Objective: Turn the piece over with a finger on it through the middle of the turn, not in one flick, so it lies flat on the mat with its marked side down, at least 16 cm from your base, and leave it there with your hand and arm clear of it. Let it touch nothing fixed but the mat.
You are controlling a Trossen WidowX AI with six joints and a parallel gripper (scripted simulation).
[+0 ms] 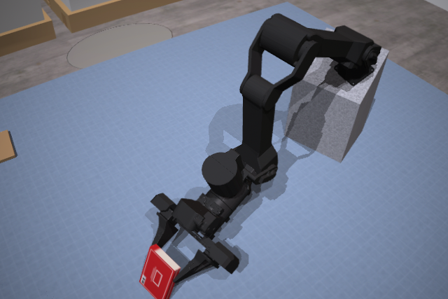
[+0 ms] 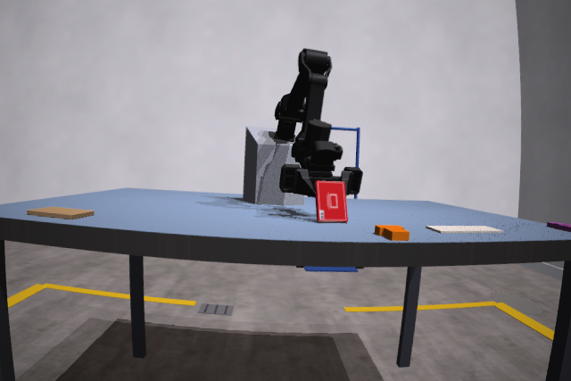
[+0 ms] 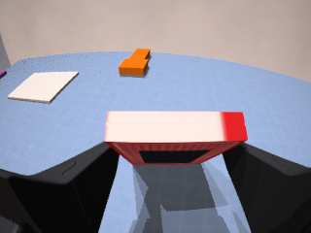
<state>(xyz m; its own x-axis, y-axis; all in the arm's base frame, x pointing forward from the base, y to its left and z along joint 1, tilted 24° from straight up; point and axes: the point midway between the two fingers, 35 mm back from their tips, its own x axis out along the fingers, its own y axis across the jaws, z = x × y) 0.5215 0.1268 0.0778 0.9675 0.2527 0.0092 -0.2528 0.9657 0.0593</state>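
While the arm (image 1: pixel 257 122) folds down from its grey pedestal (image 1: pixel 356 127) and reaches low across the blue mat (image 1: pixel 90 143), its gripper (image 1: pixel 166 264) is clamped on the red piece (image 1: pixel 157 276), which stands near-upright, tilted, marked face toward the arm, bottom edge at the mat. Containers: none visible.

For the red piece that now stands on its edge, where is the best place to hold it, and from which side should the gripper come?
The red piece stands nearly upright on the mat, marked face toward the arm. Its two narrow side edges are the best hold, approached low from the arm's side. The gripper already clamps it there, one finger on each edge, leaving both broad faces free for tipping.
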